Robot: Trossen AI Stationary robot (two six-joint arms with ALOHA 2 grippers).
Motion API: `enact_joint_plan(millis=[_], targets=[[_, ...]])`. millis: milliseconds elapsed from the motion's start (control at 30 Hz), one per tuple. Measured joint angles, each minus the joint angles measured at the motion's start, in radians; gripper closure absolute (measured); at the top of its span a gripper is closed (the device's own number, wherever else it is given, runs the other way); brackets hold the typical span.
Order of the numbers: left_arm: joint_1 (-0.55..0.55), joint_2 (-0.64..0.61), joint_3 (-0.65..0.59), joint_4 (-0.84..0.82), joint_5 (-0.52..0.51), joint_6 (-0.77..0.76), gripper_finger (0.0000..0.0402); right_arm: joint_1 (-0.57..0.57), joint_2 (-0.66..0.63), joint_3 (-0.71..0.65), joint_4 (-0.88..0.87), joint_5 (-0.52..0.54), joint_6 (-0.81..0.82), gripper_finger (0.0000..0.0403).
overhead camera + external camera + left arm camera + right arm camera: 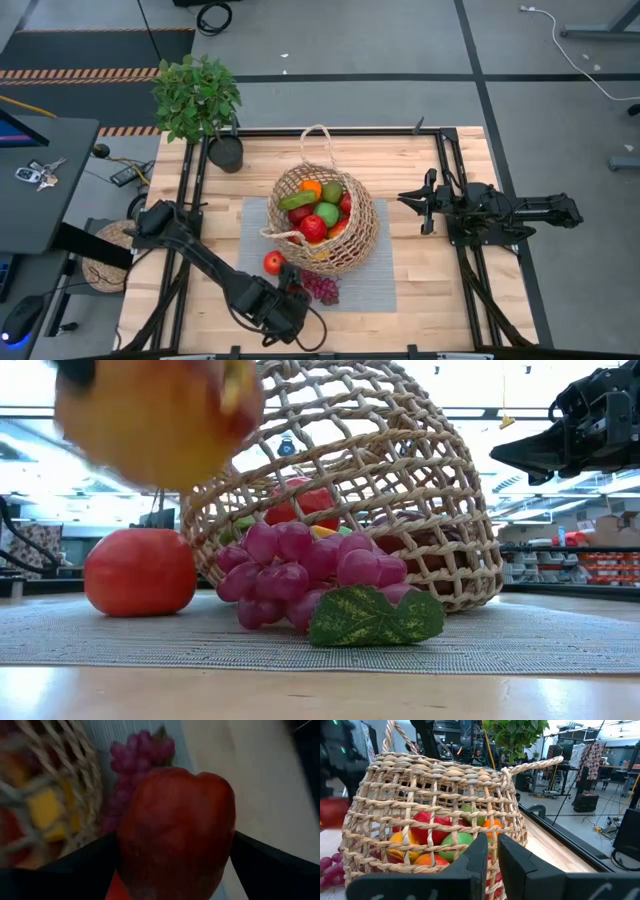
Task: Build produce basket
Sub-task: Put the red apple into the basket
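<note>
Wooden tabletop (420,160) carries your grey mat; at its near-left, your left fingers (90,860) grip a red apple (175,830) above the grapes (320,288). Another apple (273,262) lies beside the filled basket (360,240). Your right fingers (492,865) wait closed, right of it.

overhead looks straight down; low sits at worktop (420,160) level; all four views share the basket (325,215).

— Where does the round tan open-weave wicker basket (335,235) sit?
— On the grey woven mat (375,285), mid-table, with the fruit (318,212) inside it.
— And outside it?
— The purple grape bunch (320,287) lies just beside its near edge, the red apple (273,262) to the left.
</note>
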Motion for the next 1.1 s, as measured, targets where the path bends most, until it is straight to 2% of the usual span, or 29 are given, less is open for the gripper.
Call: enact_joint_plan(millis=[200,500,900,1033,1100], targets=[[-0.002,0.000,0.211,-0.124,-0.066,0.025,0.0053,0.000,0.000,0.000,0.000,0.000,0.000,0.0353],[-0.006,-0.001,0.477,-0.256,-0.264,0.174,0.0053,0.000,0.000,0.000,0.000,0.000,0.000,0.0353],[0.078,-0.002,0.630,-0.253,-0.723,0.485,0.0051,0.000,0.000,0.000,0.000,0.000,0.000,0.0353],[0.128,-0.002,0.667,-0.214,-0.824,0.530,0.0051,0.000,0.000,0.000,0.000,0.000,0.000,0.0353],[0.153,-0.002,0.683,-0.191,-0.838,0.529,0.0050,0.000,0.000,0.000,0.000,0.000,0.000,0.0353]])
